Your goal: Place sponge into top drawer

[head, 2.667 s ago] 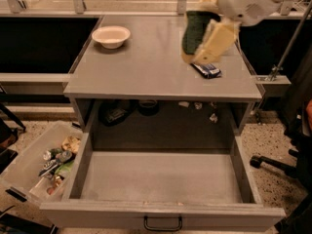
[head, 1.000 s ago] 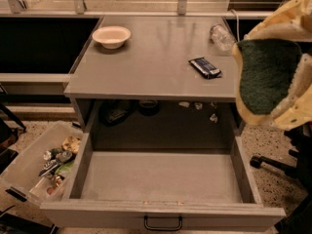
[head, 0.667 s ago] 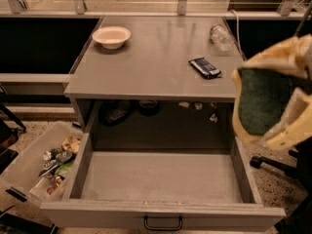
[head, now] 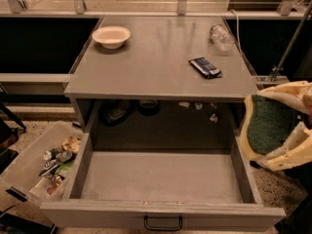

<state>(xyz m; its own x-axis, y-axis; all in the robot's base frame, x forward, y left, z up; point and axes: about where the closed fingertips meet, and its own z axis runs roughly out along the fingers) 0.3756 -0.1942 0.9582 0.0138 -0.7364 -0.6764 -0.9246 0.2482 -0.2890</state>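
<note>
Sponge (head: 267, 125) upright in hand (head: 282, 126), right of drawer (head: 161, 210)

Locate the tool (head: 267, 133) at 3 o'clock in the frame, just outside the right wall of the top drawer (head: 161, 209). Its pale fingers (head: 287, 156) clamp the sponge (head: 269, 122), green face toward you. The drawer stands pulled out, with its handle (head: 163, 223) at 6 o'clock. On the bench (head: 146, 74), note a white bowl (head: 111, 36) at 11 o'clock, and a dark blue packet (head: 205, 67) and a clear bottle (head: 222, 36) at 1 o'clock. A clear bin (head: 24, 167) sits at 8 o'clock.
</note>
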